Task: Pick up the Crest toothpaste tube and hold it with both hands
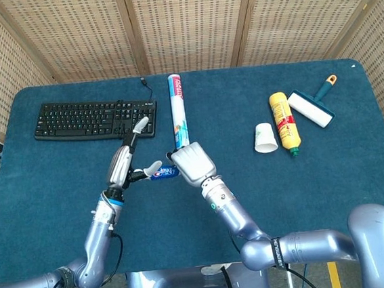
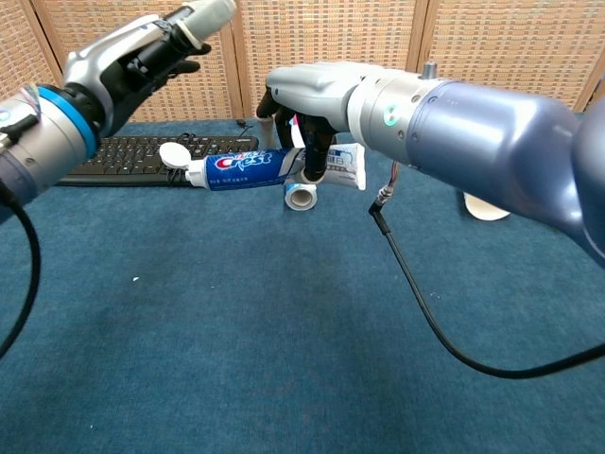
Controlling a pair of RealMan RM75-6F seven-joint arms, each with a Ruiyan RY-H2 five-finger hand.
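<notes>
The right hand (image 2: 317,99) holds the blue and white Crest toothpaste tube (image 2: 248,167) level above the dark blue table (image 2: 236,331), its fingers (image 2: 315,156) clamped around the flat tail end. The left hand (image 2: 142,52) is raised beside the white cap, fingers apart and not touching it.
</notes>
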